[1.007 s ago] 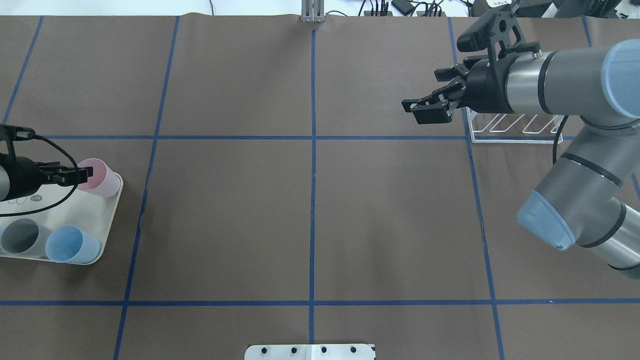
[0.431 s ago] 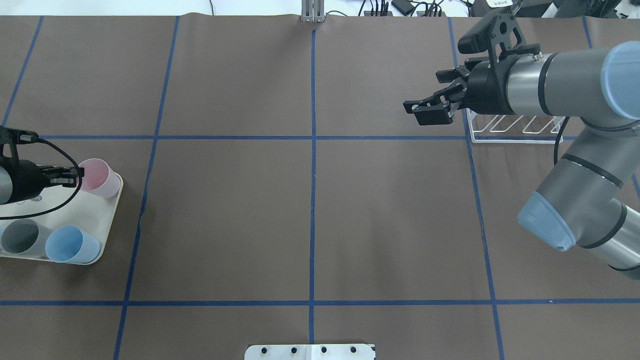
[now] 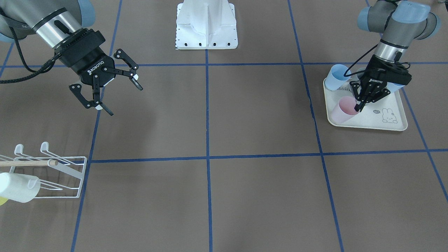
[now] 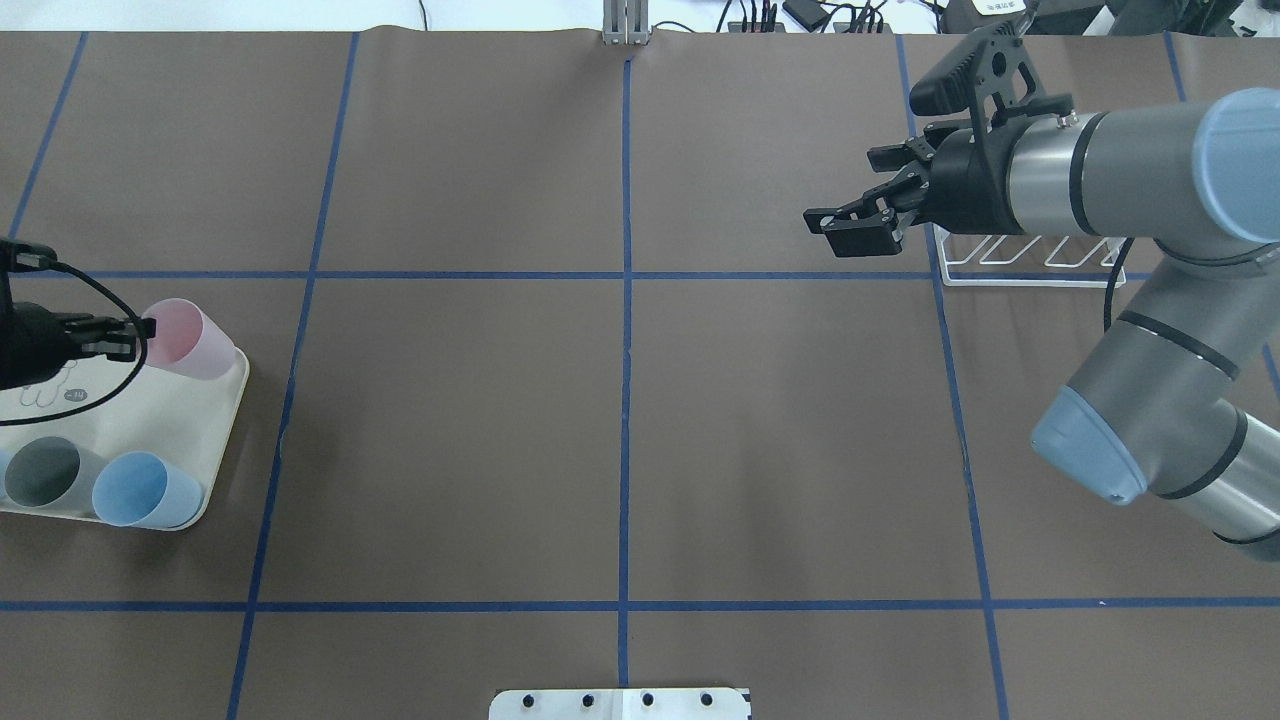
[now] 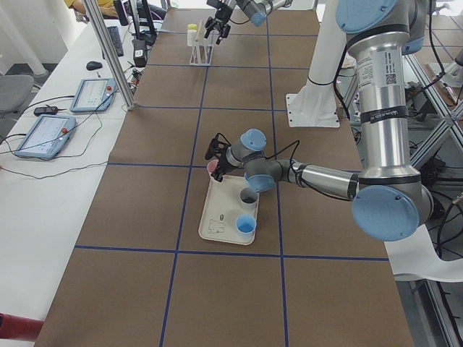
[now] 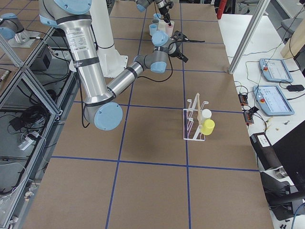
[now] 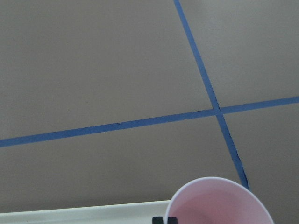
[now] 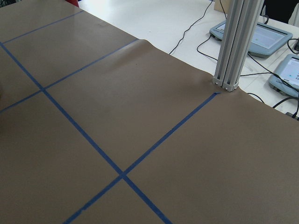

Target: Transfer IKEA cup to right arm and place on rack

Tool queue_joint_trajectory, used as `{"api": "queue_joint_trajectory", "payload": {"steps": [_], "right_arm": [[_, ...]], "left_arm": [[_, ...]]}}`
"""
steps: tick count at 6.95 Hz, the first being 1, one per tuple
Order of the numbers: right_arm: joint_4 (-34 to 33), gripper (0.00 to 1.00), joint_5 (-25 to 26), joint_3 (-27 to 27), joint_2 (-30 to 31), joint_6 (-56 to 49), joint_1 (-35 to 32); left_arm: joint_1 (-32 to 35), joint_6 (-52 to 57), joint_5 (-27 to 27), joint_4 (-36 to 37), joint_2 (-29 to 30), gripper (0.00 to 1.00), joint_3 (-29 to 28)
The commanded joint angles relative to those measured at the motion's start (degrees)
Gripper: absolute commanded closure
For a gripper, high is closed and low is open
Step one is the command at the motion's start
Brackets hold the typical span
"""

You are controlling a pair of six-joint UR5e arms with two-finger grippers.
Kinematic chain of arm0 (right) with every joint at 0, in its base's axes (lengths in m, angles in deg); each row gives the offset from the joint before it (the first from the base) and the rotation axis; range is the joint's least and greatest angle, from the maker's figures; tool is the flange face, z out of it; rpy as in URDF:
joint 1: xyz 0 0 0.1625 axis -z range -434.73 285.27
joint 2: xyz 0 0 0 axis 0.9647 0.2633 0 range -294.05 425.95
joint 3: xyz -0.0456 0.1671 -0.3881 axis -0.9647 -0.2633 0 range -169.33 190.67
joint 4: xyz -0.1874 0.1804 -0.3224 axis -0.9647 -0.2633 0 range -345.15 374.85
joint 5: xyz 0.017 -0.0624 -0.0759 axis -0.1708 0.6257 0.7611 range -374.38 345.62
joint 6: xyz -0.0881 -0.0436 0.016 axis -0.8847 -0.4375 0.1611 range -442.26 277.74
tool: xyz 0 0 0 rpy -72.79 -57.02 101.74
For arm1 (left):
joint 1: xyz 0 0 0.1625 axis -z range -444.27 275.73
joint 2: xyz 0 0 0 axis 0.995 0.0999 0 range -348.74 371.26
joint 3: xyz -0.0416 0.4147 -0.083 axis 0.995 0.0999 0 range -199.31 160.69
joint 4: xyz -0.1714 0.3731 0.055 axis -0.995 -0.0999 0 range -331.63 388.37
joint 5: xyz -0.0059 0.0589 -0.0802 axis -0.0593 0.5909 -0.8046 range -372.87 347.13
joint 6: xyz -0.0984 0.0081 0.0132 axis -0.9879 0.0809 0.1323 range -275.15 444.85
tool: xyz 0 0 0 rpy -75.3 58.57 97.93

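Note:
The pink IKEA cup (image 4: 192, 338) leans tilted at the far corner of the cream rabbit-print tray (image 4: 160, 420). It also shows in the front-facing view (image 3: 342, 110) and the left wrist view (image 7: 219, 203). My left gripper (image 4: 128, 338) is shut on the cup's rim, one finger inside it; it shows in the front-facing view too (image 3: 359, 106). My right gripper (image 4: 840, 225) is open and empty, hovering above the table beside the white wire rack (image 4: 1030, 265); it also shows in the front-facing view (image 3: 122, 99).
A blue cup (image 4: 140, 490) and a grey cup (image 4: 42, 475) stand on the tray. The rack (image 3: 63, 175) has a wooden dowel and carries a white cup (image 3: 17, 187) and a yellow cup (image 6: 208, 126). A white base plate (image 3: 206, 38) sits at the robot's side.
My left gripper has closed on the pink cup's rim, tipping and shifting the cup. My right gripper has barely moved and stays open.

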Motion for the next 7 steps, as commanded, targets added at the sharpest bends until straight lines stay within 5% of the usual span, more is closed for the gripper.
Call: {"api": "queue_joint_trajectory", "payload": {"steps": [1,3,5,7], "right_arm": [[0.4,0.01,0.3,-0.3,-1.3,-0.5,3.0],[0.5,0.01,1.3,-0.6,-4.0,-2.4,6.3],[0.5,0.01,11.1,-0.8,-5.6,-7.5,13.3],[12.0,0.01,16.0,-5.0,-6.0,-8.7,17.1]], "left_arm": [[8.8,3.9,-10.7,0.4,1.0,1.0,4.1],[8.7,-10.7,-16.0,6.3,7.5,1.0,10.8],[8.3,-26.6,-22.4,7.3,17.9,1.0,13.0],[0.4,-32.9,-22.0,7.4,26.9,1.0,12.2]]}}
